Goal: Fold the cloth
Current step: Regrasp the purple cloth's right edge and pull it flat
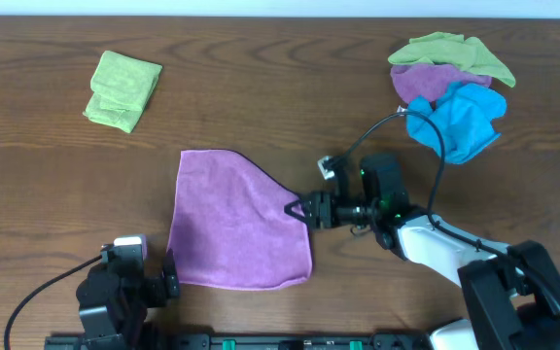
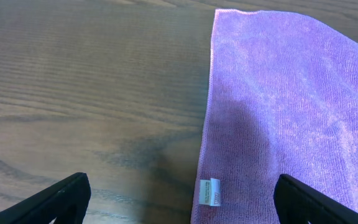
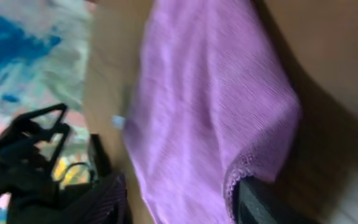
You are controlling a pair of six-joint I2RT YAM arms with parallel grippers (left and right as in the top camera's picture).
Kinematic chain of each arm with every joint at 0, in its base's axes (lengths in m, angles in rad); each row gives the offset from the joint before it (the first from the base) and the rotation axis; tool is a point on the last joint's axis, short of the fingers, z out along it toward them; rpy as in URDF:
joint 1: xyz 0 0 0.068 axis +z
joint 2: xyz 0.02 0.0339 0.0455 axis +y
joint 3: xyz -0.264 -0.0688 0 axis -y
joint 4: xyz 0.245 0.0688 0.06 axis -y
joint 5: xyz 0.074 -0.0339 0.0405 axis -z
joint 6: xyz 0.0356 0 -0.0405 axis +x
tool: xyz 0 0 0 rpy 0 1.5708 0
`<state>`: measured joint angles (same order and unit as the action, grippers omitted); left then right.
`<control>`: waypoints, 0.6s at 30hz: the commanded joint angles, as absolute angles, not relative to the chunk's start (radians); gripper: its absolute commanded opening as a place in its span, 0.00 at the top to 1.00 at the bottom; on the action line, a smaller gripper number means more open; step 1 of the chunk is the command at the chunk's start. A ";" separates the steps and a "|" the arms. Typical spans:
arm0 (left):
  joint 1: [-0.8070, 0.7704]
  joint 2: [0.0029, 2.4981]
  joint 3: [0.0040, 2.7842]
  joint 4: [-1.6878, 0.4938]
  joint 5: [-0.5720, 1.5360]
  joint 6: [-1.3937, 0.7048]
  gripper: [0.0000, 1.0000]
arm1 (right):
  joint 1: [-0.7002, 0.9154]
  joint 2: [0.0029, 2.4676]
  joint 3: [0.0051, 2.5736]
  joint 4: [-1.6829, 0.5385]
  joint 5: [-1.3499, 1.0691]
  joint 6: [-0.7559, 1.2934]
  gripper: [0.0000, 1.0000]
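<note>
The purple cloth [image 1: 231,219] lies spread on the wooden table, its far right corner drawn in so that edge runs diagonally. My right gripper [image 1: 297,208] is at the cloth's right corner, partly open; in the right wrist view the purple cloth [image 3: 197,106] fills the space between the fingers [image 3: 179,202] and drapes over one of them. My left gripper [image 1: 168,277] is open and empty at the cloth's near left corner. In the left wrist view its fingers [image 2: 179,193] straddle the cloth's left edge [image 2: 278,106], where there is a small white tag [image 2: 210,191].
A folded green cloth [image 1: 122,89] lies at the far left. A pile of green, purple and blue cloths [image 1: 452,87] sits at the far right. The right arm's cable [image 1: 397,122] arcs above the table near the pile.
</note>
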<state>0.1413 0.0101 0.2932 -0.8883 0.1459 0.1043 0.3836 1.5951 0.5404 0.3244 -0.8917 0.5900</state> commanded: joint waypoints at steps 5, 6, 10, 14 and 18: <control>0.146 0.006 0.281 -0.944 0.142 0.108 0.05 | 0.392 1.597 0.559 0.510 -1.023 0.643 0.53; 0.146 0.006 0.281 -0.944 0.142 0.108 0.05 | 0.392 1.597 0.559 0.510 -1.022 0.626 0.57; 0.146 0.006 0.281 -0.944 0.142 0.108 0.05 | 0.381 1.597 0.568 0.514 -1.021 0.572 0.69; 0.146 0.006 0.281 -0.944 0.142 0.108 0.05 | 0.334 1.597 0.593 0.530 -1.029 0.510 0.73; 0.146 0.006 0.281 -0.944 0.142 0.108 0.05 | 0.302 1.597 0.610 0.578 -1.134 0.345 0.58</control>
